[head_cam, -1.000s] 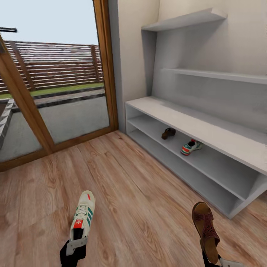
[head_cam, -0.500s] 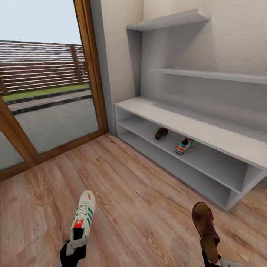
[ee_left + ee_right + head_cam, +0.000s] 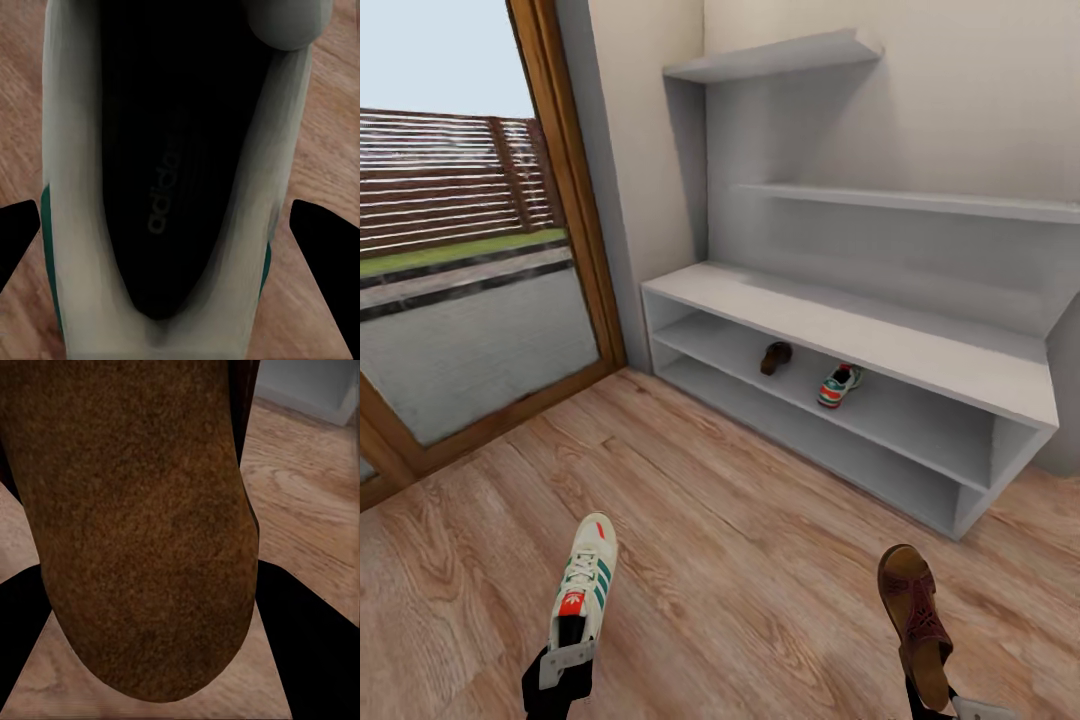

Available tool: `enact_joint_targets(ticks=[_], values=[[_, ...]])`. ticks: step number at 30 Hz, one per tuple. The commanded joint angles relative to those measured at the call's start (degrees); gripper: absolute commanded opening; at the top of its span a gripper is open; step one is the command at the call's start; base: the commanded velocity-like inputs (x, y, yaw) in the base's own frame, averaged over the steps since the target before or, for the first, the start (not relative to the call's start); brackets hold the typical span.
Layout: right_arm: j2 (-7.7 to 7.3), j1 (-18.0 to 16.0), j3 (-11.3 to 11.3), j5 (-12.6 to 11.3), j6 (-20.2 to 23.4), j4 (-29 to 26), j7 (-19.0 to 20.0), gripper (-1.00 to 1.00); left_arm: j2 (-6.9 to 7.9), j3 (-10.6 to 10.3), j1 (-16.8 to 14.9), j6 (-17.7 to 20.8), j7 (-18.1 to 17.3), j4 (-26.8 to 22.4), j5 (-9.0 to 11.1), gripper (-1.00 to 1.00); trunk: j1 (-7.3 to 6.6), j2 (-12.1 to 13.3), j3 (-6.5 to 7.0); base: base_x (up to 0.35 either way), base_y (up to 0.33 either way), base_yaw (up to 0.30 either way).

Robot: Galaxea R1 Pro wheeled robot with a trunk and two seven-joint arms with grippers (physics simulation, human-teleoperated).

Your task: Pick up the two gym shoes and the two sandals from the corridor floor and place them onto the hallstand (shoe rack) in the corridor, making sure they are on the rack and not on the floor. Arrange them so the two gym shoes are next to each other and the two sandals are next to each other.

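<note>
My left gripper is shut on the heel of a white gym shoe with green stripes, held above the floor; the left wrist view looks into its dark opening. A brown sandal is clamped at its heel by my right gripper, and its tan insole looms close in the right wrist view. On the pale grey hallstand, the upper shelf slot holds the second sandal and the second gym shoe, a short gap apart.
A wood-framed glass door stands left of the hallstand, with a fence and lawn outside. Wood-plank floor stretches between me and the rack. Two floating shelves hang above the bench top.
The whole view has swung right: the door and hallstand slid left in the picture and the rack's right end came into sight. Both held shoes keep their place relative to me.
</note>
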Motion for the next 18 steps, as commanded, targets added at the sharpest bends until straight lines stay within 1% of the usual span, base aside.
enact_joint_targets(ticks=[1,6,9,18], values=[[0.04,-0.09,-0.49,0.26,-0.22,-0.02,0.46,-1.00,0.01,-0.14,-0.02,-0.15,0.16,0.04,0.10,-1.00,0.00,-0.02,-0.04,0.122,0.304,-0.268],[0.02,-0.07,-0.49,0.26,-0.22,-0.02,0.46,-1.00,0.01,-0.14,-0.02,-0.10,0.17,0.03,0.10,-1.00,0.00,-0.02,-0.04,0.183,0.292,-0.268],[0.04,-0.08,-0.49,0.26,-0.22,-0.01,0.46,-1.00,0.01,-0.14,-0.02,-0.11,0.17,0.04,0.10,-1.00,0.00,-0.02,-0.04,0.185,0.205,-0.268],[0.02,-0.09,-0.49,0.26,-0.22,-0.09,0.46,-1.00,0.01,-0.14,-0.02,-0.16,0.11,0.04,0.10,-1.00,0.00,-0.02,-0.04,0.029,0.029,-0.268]])
